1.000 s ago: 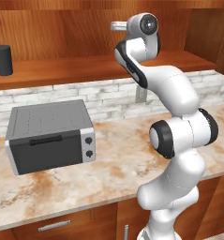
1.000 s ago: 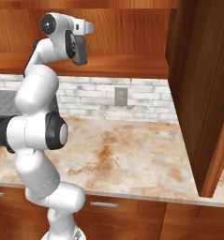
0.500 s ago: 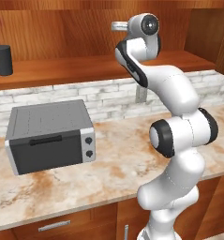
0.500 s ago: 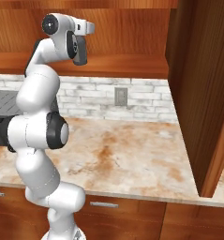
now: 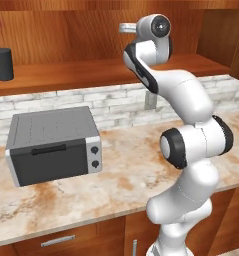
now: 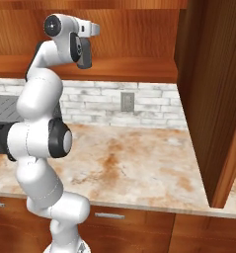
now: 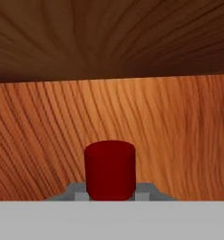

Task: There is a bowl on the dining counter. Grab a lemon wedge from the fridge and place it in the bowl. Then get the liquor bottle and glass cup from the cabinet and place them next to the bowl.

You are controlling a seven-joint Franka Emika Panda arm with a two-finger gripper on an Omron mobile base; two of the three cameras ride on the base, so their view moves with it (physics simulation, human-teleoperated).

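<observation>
The liquor bottle (image 7: 109, 169) fills the bottom middle of the hand view: its red cap stands right at the hand, in front of the cabinet's wooden back wall (image 7: 111, 112). My gripper (image 5: 123, 27) is raised to the cabinet shelf (image 5: 71, 75) and shut around the bottle; its grey fingertips show in the hand view. From the right base view the gripper (image 6: 94, 28) points into the cabinet, and the bottle's grey lower part shows below the hand. The glass cup (image 5: 2, 64), a dark grey tumbler, stands upright at the shelf's far left.
A grey toaster oven (image 5: 53, 145) sits on the marble wall counter (image 5: 126, 180) below the shelf, left of the arm. The open cabinet door (image 6: 211, 99) juts out at the right. Drawers run under the counter.
The jaws have closed on the bottle. The arm itself has barely moved.
</observation>
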